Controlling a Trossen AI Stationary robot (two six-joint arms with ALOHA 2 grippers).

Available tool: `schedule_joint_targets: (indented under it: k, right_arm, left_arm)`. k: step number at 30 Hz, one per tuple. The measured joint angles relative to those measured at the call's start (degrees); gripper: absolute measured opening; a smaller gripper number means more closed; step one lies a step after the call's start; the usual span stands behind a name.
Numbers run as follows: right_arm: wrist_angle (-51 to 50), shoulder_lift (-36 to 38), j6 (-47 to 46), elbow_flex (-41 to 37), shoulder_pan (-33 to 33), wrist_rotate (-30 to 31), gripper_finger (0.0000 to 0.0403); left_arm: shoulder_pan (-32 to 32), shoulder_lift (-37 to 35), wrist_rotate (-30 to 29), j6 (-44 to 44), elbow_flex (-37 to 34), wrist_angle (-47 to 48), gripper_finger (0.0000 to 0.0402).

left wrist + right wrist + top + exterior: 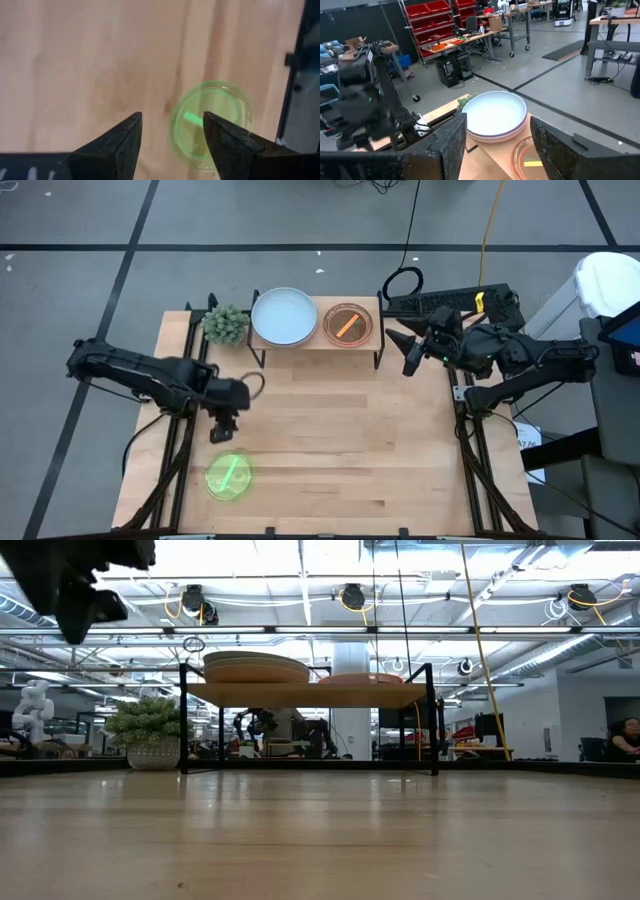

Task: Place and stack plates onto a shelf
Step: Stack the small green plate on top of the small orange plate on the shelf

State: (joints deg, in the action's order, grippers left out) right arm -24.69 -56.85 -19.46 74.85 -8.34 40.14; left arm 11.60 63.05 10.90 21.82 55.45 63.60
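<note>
The left gripper [222, 430], jaws part open, hovers above the green plate [229, 476] lying flat on the surface, whose thin, slick rim could slip a shallow pinch.

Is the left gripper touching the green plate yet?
Apart. The high view shows the left gripper short of the green plate, bare table between them; its fingers are open and empty.

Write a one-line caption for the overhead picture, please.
Left gripper hovers open above a green plate; stacked plates and an orange plate sit on the shelf.
</note>
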Motion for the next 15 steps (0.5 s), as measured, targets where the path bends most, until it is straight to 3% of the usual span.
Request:
schedule_joint_targets:
  k: [6, 15]
  right_arm:
    - [0.04, -0.79, -3.78, 0.00, 0.00, -0.13, 0.0199]
    - [0.46, -1.25, -4.03, 0.00, -0.02, -1.83, 0.0199]
  left_arm:
    - [5.31, 2.38, 3.16, -3.84, -5.44, -11.12, 0.0216]
    - [7.82, 6.63, 3.66, -3.75, -11.41, -17.36, 0.0217]
